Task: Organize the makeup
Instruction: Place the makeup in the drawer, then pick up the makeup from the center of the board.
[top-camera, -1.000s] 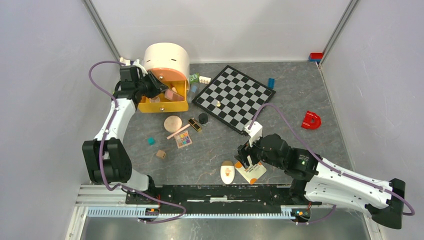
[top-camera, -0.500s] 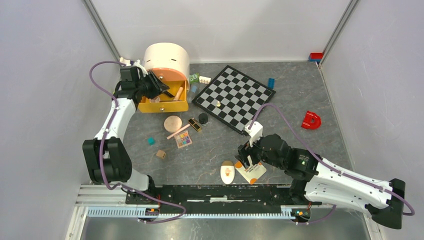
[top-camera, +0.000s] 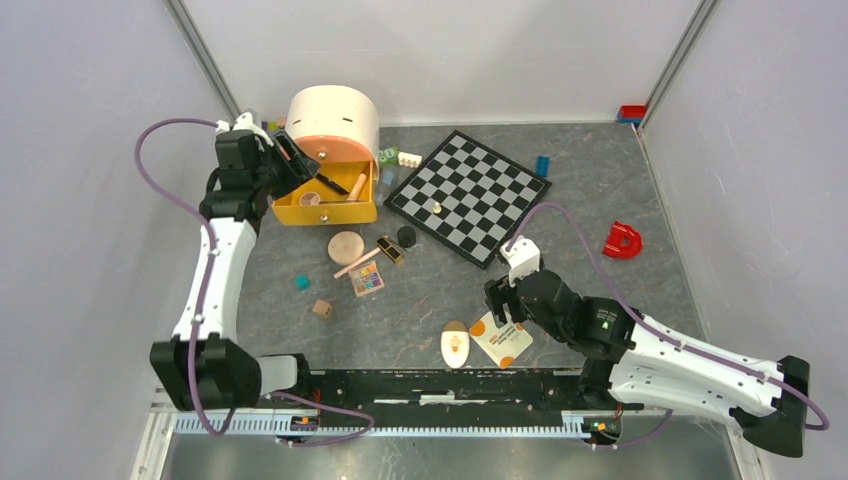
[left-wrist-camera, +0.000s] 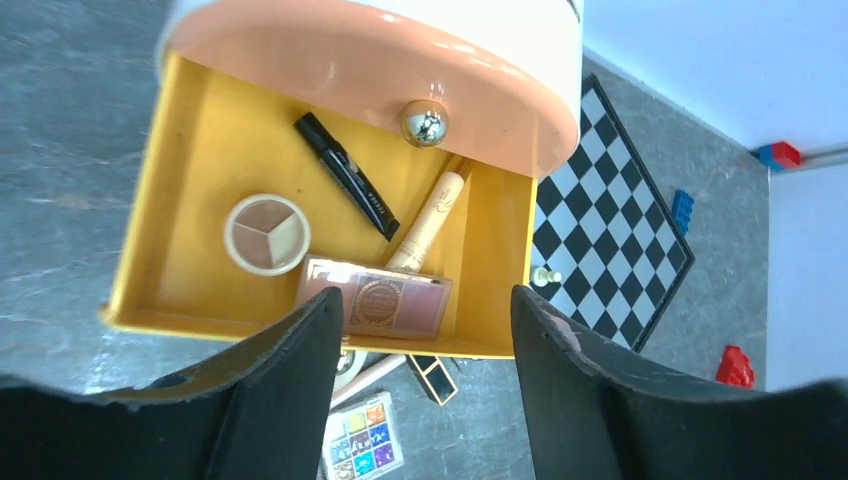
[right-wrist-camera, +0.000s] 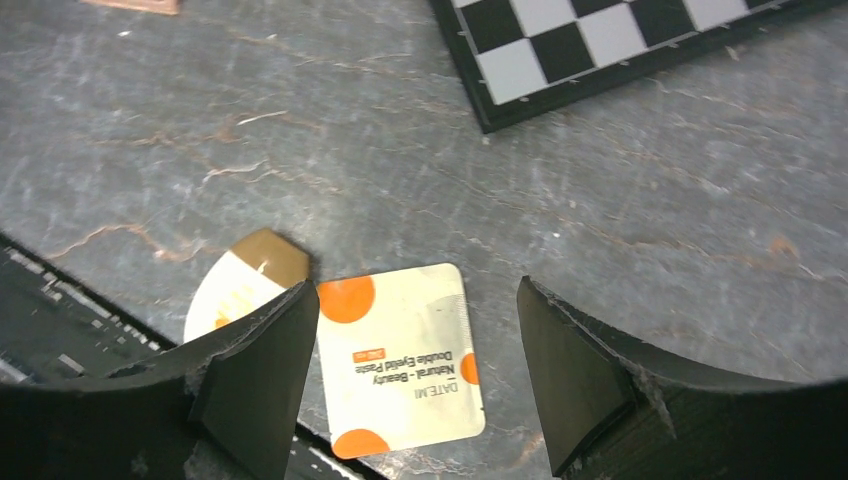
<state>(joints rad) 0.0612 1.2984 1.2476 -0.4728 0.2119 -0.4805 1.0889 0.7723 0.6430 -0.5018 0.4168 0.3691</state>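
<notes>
The left gripper (left-wrist-camera: 425, 300) stands with its two black fingers spread and nothing between them, poised above the front edge of a yellow pull-out drawer (left-wrist-camera: 190, 200). In the drawer lie a black pencil-like tube (left-wrist-camera: 345, 175), a round three-shade compact (left-wrist-camera: 265, 232), a pink-brown blush palette (left-wrist-camera: 375, 305) against the front wall, and a slim cream-peach tube (left-wrist-camera: 428, 220) leaning diagonally. The drawer belongs to a cream cylindrical organiser (top-camera: 335, 115), whose upper peach drawer front carries a shiny metal knob (left-wrist-camera: 424, 123).

On the grey table just in front of the drawer rest a round peach compact (top-camera: 346, 246) and a multicolour eyeshadow palette (top-camera: 367, 279), with a thin pink stick (top-camera: 355, 265) between them.

The right gripper (right-wrist-camera: 417, 290) is also spread and empty, hovering over a white-orange sachet (right-wrist-camera: 400, 360) that lies flat beside a cream oval (top-camera: 456, 345). A black-and-grey chessboard (top-camera: 470, 190) lies beyond them.

The left arm rises from its base along the left wall, its wrist turned towards the organiser. The right arm reaches low and leftwards from its base at the near right.
</notes>
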